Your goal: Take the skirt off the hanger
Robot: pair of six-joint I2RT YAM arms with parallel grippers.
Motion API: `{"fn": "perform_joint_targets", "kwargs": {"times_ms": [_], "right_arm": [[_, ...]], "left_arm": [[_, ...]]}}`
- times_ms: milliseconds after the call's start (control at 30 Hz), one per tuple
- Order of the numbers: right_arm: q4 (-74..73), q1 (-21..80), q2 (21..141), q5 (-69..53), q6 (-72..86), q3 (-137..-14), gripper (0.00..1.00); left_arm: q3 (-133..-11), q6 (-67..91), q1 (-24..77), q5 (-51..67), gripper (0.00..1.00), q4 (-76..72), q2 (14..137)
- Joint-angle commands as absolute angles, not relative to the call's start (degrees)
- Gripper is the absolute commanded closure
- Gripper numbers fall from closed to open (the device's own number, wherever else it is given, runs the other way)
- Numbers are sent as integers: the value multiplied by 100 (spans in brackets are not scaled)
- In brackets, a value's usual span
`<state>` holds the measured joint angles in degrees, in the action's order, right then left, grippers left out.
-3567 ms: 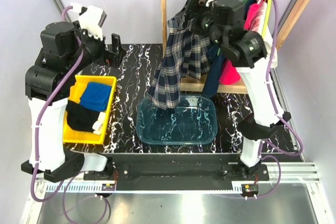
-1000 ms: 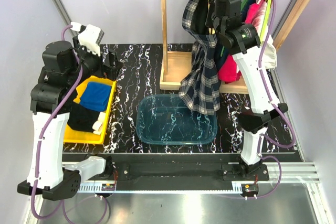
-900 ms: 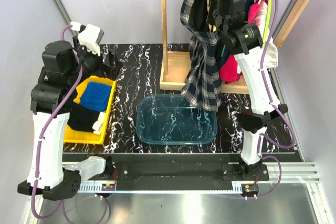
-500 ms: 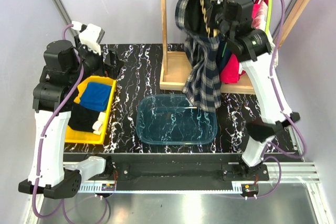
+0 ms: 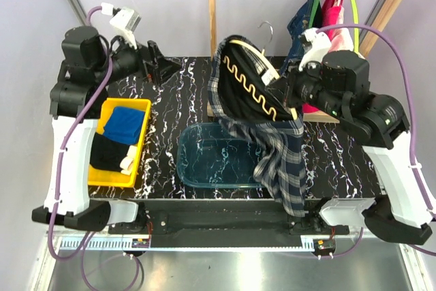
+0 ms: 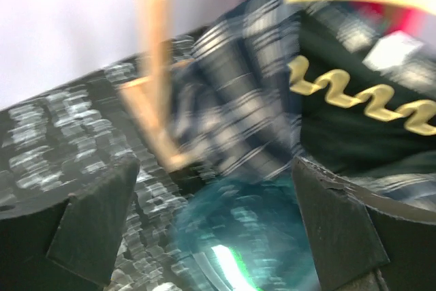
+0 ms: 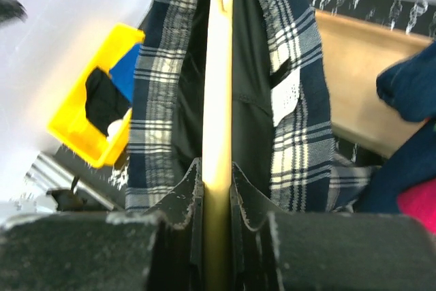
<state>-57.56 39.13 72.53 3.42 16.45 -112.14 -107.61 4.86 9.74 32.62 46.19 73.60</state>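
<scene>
The hanger [image 5: 253, 89] hung clear of the garment rack [image 5: 212, 18], in front of it and above the far right corner of the tub [image 5: 197, 178], with the right gripper [image 5: 291, 92] at its right end, one finger on either side of the arch. The skirt [image 5: 279, 161] was draped over the hanger, falling past the tub's right end and over the near edge of the table [image 5: 177, 93]. The bin [image 5: 142, 142] sat left of the tub with folded clothes [image 5: 122, 127] in it, the left gripper [image 5: 163, 67] hovered over the table's far left, well apart from the hanger, and other garments [image 5: 334, 5] hung at the rack's right end.
</scene>
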Motion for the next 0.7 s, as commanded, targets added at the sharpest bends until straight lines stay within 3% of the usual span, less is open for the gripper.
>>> {"fn": "perform_joint_targets", "kwargs": {"times_ms": [0, 167, 400, 667], "right_arm": [[-5317, 3990, 7066, 220, 1898, -11223, 100], [-5344, 4043, 7154, 220, 1942, -11417, 100], [-5352, 4218, 7356, 9, 2127, -11899, 100], [-5756, 4745, 7673, 18, 2153, -12515, 100]], "left_arm": [[-11267, 1457, 1089, 5724, 1, 4228, 7584], [-11023, 1881, 1239, 6434, 1, 3929, 7586], [-9187, 686, 1644, 4899, 1, 3824, 7189], [-9685, 650, 1644, 4140, 1, 3261, 7479]]}}
